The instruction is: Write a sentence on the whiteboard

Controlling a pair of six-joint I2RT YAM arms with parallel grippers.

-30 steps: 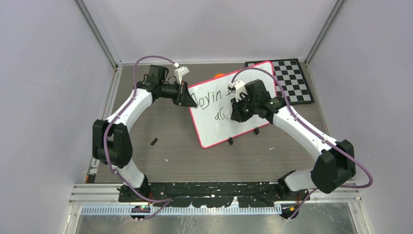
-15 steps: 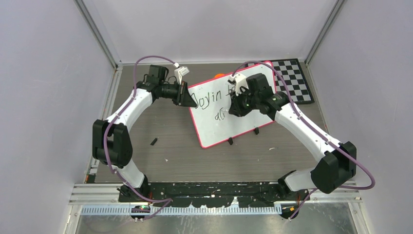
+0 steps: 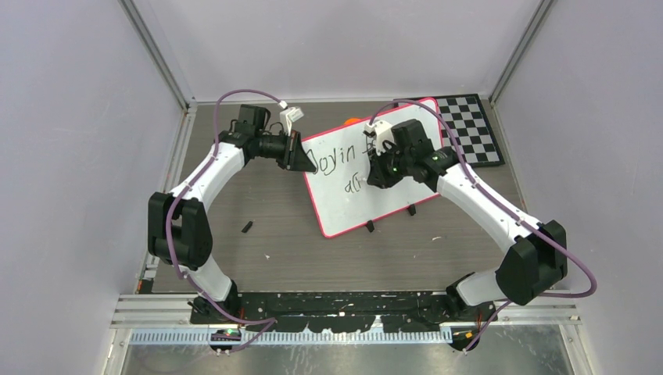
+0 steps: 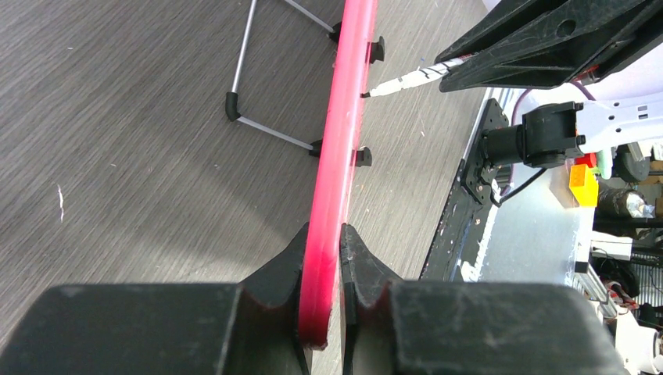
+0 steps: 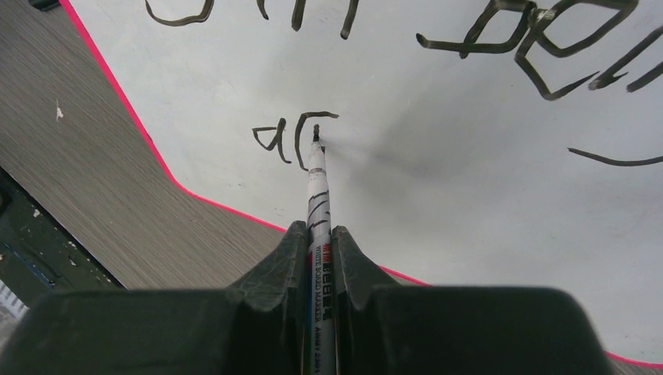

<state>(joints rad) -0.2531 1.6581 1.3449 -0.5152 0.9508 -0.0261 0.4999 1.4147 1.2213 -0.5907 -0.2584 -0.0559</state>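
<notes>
Top view: the large flat white whiteboard with a thin pink-red rim (image 3: 352, 211) stands skewed on the dark wood-grain bench (image 3: 258, 195). A black-and-white checkerboard (image 3: 469, 129) lies just behind the whiteboard's far right corner. The left jaws are at its left edge and the right jaws are over its middle. The dark handwritten sentence (image 3: 335, 160) is only part done. The upper line starts "Joyin", then the right arm (image 3: 477, 199) hides the rest. The lower line is barely begun.

Left wrist: the whiteboard shows edge-on. The left jaws are almost closed and pinch its rim. That's probably a brace, so pen pressure can't shove the whiteboard back on the thin metal wire stand (image 4: 250, 94) behind it. The slim white black-striped marker (image 4: 406, 78) reaches the writing face from the other side.

Right wrist: the right jaws are closed on the marker barrel, with the tip well out ahead, so I'd guess the stroke stays in camera view. The tip is on the lower line at the second letter, just right of the "a". It looks like contact, but shadow there makes it hard to confirm.
</notes>
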